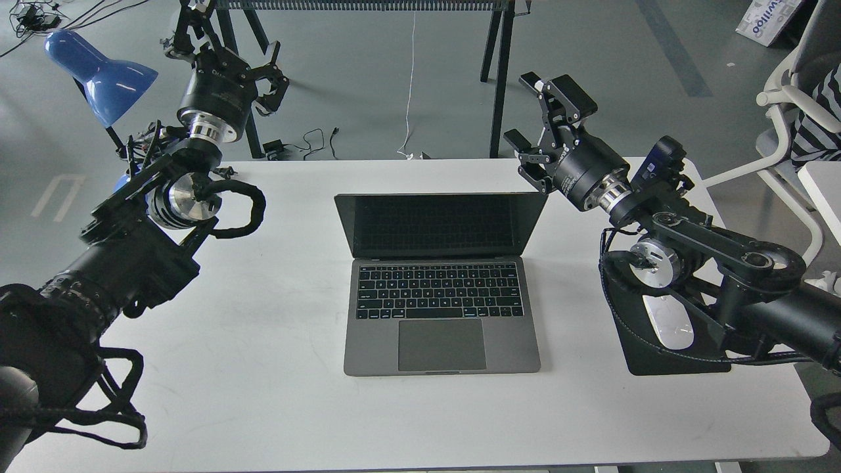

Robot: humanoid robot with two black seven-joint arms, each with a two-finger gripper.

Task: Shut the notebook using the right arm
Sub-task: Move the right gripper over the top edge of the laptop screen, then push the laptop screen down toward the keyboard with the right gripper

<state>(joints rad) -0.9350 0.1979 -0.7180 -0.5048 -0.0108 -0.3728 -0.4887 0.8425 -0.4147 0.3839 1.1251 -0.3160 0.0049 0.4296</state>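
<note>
The notebook (441, 309) is a space-grey laptop lying open in the middle of the white table (263, 394), its black screen (439, 225) upright and facing me. My right gripper (535, 108) is open and empty, raised above the table just right of the screen's top right corner, not touching it. My left gripper (246, 62) is raised at the far left beyond the table's back edge, near the blue lamp; its fingers look spread and empty.
A blue desk lamp (98, 72) stands at the back left. A white mouse (667, 322) lies on a black mouse pad (677, 361) under my right arm. Black trestle legs (499, 79) stand behind the table. A white chair (788, 118) is at right.
</note>
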